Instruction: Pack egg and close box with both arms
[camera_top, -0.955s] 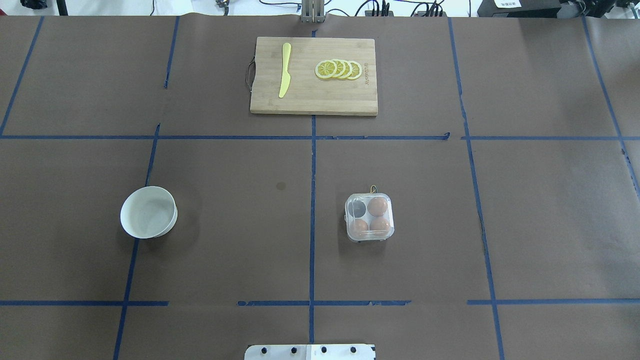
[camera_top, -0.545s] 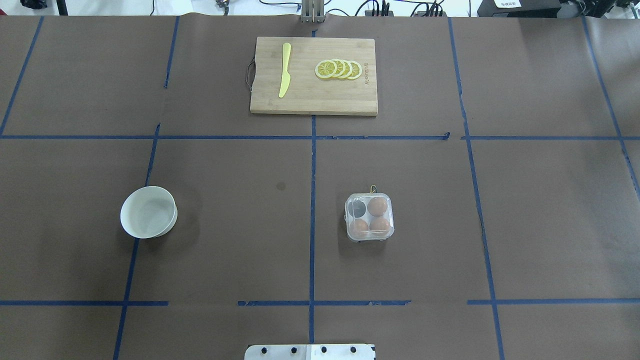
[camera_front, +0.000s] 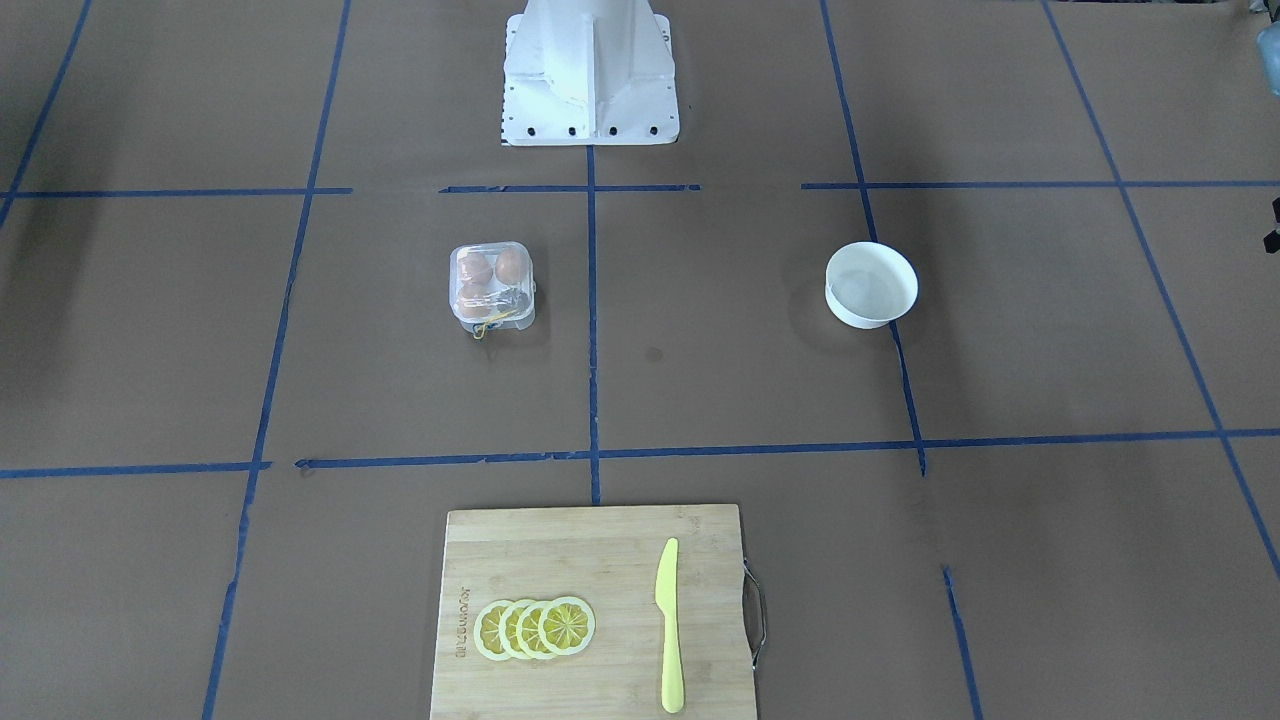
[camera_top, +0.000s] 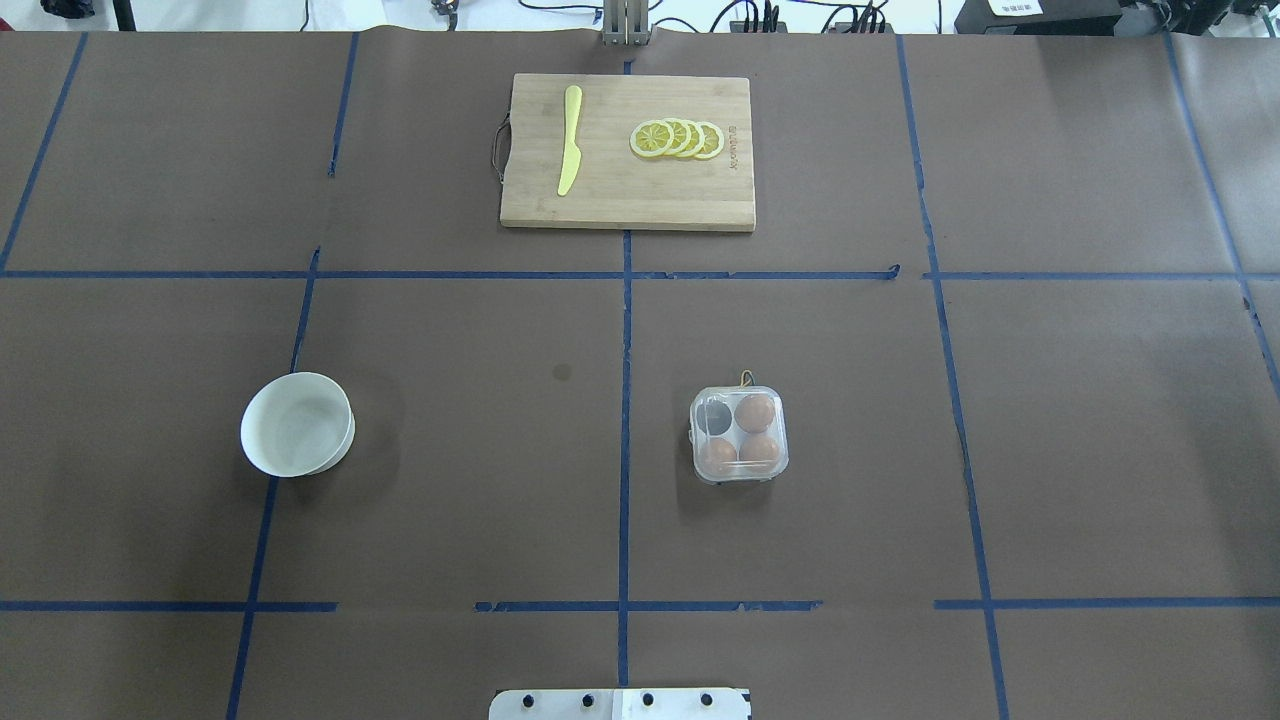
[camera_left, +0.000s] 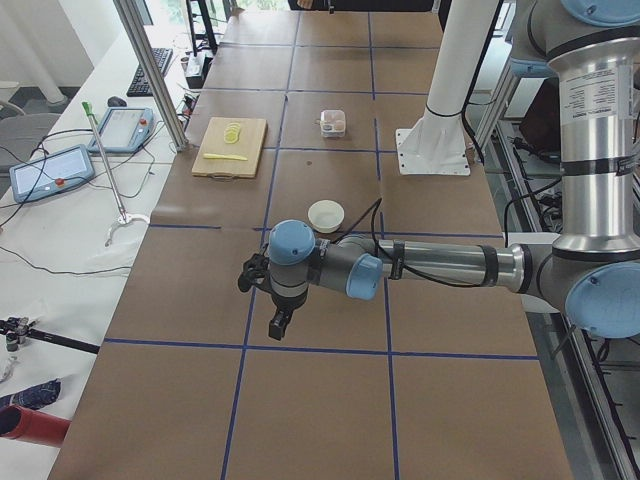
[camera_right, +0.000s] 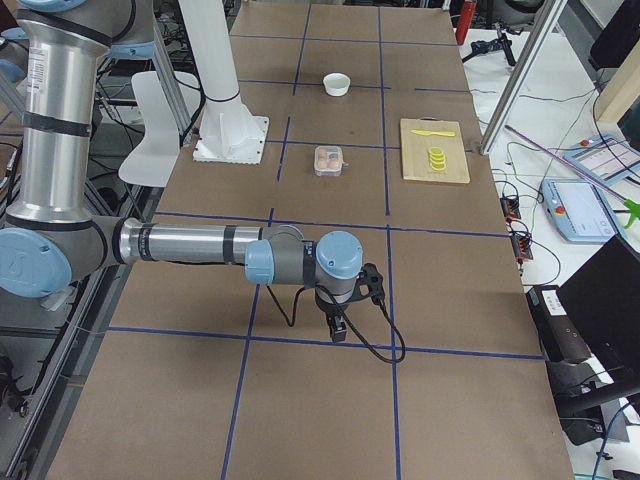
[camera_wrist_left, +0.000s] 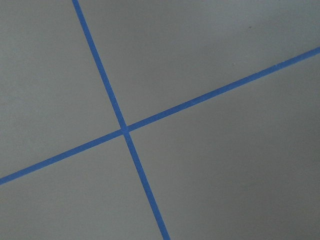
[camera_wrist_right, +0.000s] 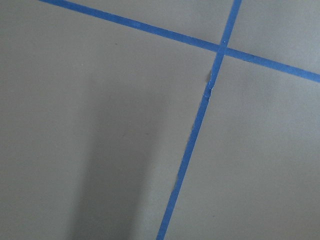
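Note:
The clear box (camera_top: 739, 434) stands right of the table's middle, its lid down over the cups; it also shows in the front-facing view (camera_front: 490, 285). Three orange-brown eggs sit in it, among them one egg (camera_top: 755, 411) at the far right; the far left cup (camera_top: 713, 418) looks dark and empty. The left gripper (camera_left: 280, 324) hangs over the table's left end, far from the box. The right gripper (camera_right: 338, 326) hangs over the right end. Both show only in the side views, and both are open. The wrist views show only brown table and blue tape.
An empty white bowl (camera_top: 297, 424) stands on the left half. A wooden cutting board (camera_top: 627, 200) with a yellow knife (camera_top: 569, 140) and lemon slices (camera_top: 677, 138) lies at the far edge. The white pedestal (camera_front: 590, 70) stands at the near edge.

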